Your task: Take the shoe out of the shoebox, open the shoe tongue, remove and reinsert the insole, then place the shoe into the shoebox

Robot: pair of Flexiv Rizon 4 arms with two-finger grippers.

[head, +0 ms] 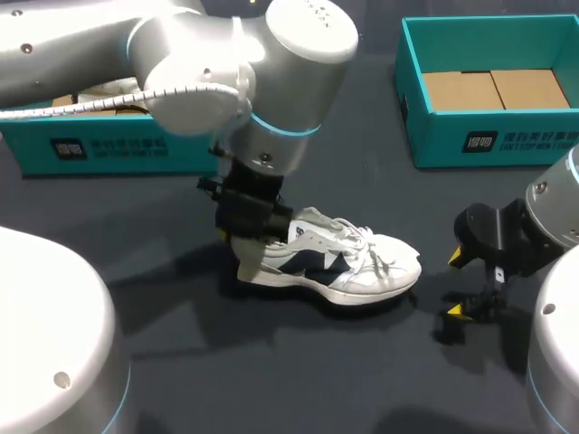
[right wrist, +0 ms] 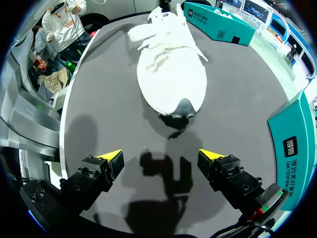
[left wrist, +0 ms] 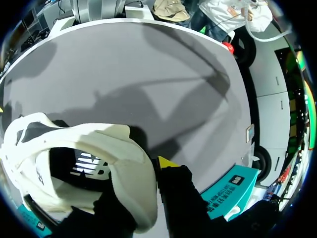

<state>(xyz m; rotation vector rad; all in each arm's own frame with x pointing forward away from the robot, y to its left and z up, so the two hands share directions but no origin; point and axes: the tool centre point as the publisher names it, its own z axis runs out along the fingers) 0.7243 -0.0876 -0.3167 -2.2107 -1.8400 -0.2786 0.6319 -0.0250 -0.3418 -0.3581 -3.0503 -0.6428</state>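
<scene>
Head view: the shoe (head: 335, 262) hangs just above the bench (head: 181, 362), heel at the left hand (head: 246, 246), toe pointing at the nearby right hand (head: 457, 285).
Left wrist view: the left hand clamps the heel wall.
Right wrist view: the right hand's fingers (right wrist: 111, 156) stand apart, with the toe straight ahead.

- The dark grey table (head: 226, 380) is stretching out under both grippers.
- A white shoe (head: 353, 262) is being held sole down above the table. Its toe is hanging ahead of the wide-open right gripper (right wrist: 161, 161), apart from it, and its heel collar is sitting pinched in the left gripper (left wrist: 148, 173).
- A teal shoebox (head: 488, 136) is standing open beside the right gripper.
- A second teal shoebox (head: 99, 149) is standing beyond the left gripper.
</scene>
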